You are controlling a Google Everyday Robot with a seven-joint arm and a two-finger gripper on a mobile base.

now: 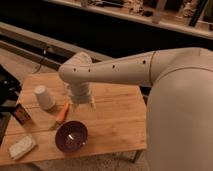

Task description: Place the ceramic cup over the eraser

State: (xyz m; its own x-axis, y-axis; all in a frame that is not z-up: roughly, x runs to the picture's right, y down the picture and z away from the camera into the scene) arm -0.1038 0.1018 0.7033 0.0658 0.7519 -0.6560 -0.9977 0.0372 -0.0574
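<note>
the claw [83, 105] hung spread and empty above the table [117, 120], fingers down. the ceramic cup [44, 97] stood to its left, apart from it. the eraser [21, 114] lay just beside the cup, further left and nearer. the purple bowl [71, 136], nearer than the claw, looked empty.

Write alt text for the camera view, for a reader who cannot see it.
A white robot arm reaches over a wooden table, its open, empty pincer hanging beside the white ceramic cup. The dark eraser lies at the left edge, apart from the cup; an orange object, a purple bowl and a pale block sit nearer the camera.
</note>
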